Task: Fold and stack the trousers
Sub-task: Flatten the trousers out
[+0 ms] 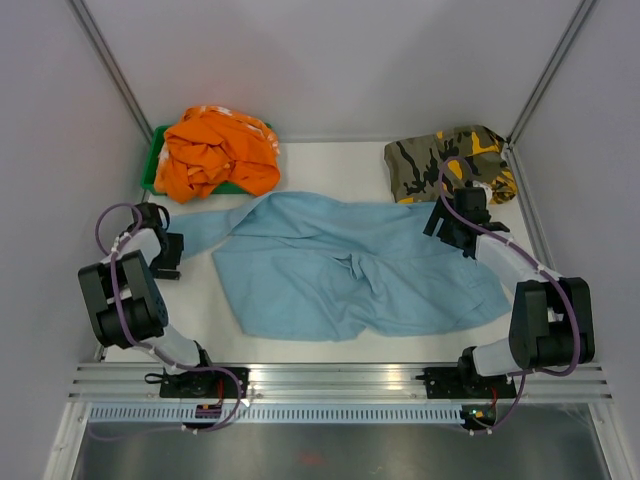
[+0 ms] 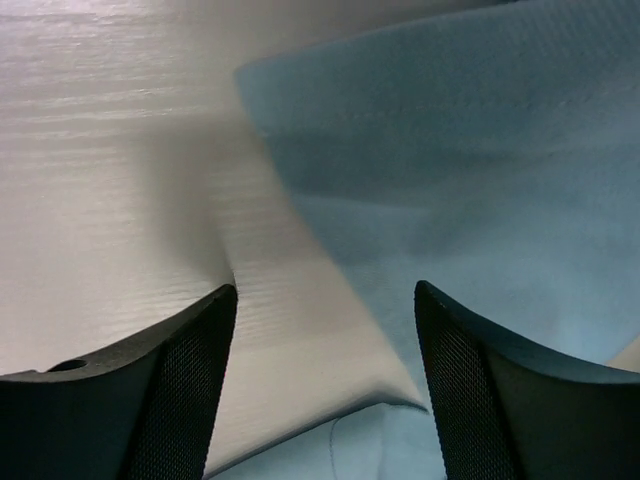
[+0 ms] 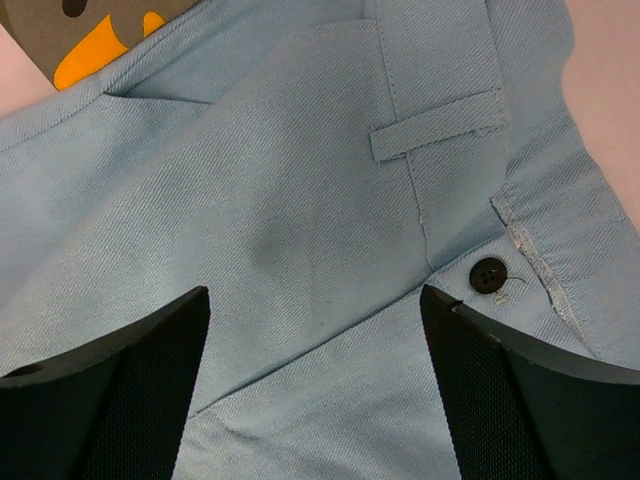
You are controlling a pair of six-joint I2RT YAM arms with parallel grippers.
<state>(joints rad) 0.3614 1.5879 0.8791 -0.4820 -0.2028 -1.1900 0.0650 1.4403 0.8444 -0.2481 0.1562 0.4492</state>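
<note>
The light blue trousers (image 1: 340,265) lie spread and crumpled across the middle of the table, one leg reaching to the far left. My left gripper (image 1: 165,256) is at that leg's end. In the left wrist view its fingers (image 2: 180,390) stand apart over the white table, and the trouser leg (image 2: 480,150) has an edge and a lifted corner between them. My right gripper (image 1: 455,226) hovers over the waist at the right. It (image 3: 315,330) is open above the cloth, close to the dark waist button (image 3: 488,273) and a belt loop (image 3: 437,128).
An orange garment (image 1: 215,150) is heaped in a green bin (image 1: 152,165) at the back left. A camouflage garment (image 1: 450,160) lies at the back right, just behind the right gripper, and its corner (image 3: 90,30) shows in the right wrist view. Grey walls enclose the table.
</note>
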